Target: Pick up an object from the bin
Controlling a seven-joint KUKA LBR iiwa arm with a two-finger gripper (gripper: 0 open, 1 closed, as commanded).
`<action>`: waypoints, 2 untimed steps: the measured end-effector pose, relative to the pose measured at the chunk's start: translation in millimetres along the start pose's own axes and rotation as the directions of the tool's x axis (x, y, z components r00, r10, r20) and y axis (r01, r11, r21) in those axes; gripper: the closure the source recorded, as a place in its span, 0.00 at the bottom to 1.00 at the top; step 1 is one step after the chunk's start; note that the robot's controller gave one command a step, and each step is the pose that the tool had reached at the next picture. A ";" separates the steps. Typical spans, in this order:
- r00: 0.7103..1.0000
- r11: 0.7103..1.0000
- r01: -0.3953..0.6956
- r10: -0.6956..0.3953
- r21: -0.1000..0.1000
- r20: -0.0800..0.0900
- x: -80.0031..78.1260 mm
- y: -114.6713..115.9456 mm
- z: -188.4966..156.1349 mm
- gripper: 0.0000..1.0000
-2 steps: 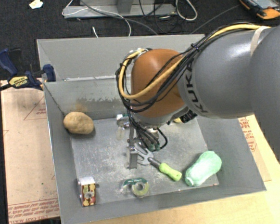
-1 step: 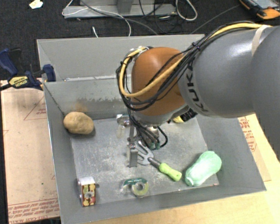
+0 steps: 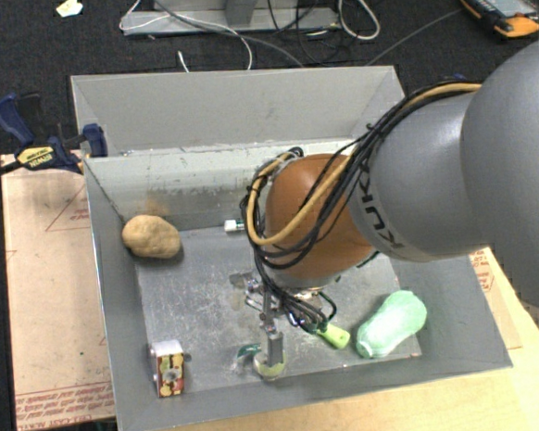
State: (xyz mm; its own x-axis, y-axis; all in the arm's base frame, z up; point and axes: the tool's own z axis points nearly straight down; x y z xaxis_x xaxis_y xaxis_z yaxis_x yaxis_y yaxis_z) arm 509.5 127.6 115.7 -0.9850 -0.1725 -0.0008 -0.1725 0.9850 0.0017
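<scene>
The claw [image 3: 272, 354] stood low at the grey bin's [image 3: 118, 296] near wall, over a small pale scrap [image 3: 266, 371]; whether open or closed could not be told. A patterned box [image 3: 168, 369] lay left, and a tan lump [image 3: 150, 237] farther back.

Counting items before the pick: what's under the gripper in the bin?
Under the gripper, a small pale greenish thing on the bin floor; the gripper covers most of it.

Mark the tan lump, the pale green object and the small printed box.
tan lump [image 3: 150, 237], camera view, its middle.
pale green object [image 3: 390, 323], camera view, its middle.
small printed box [image 3: 169, 370], camera view, its front face.
</scene>
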 end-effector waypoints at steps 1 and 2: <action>1.000 1.000 0.011 -0.011 0.004 0.015 -12.0 -82.0 -38.4 0.00; 1.000 1.000 -0.011 0.011 -0.006 -0.013 26.6 -42.6 -5.6 0.00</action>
State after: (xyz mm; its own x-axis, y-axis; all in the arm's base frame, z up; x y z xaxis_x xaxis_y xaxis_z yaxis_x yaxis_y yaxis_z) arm 490.7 81.0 121.2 -0.9868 -0.1615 0.0124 -0.1614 0.9869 0.0075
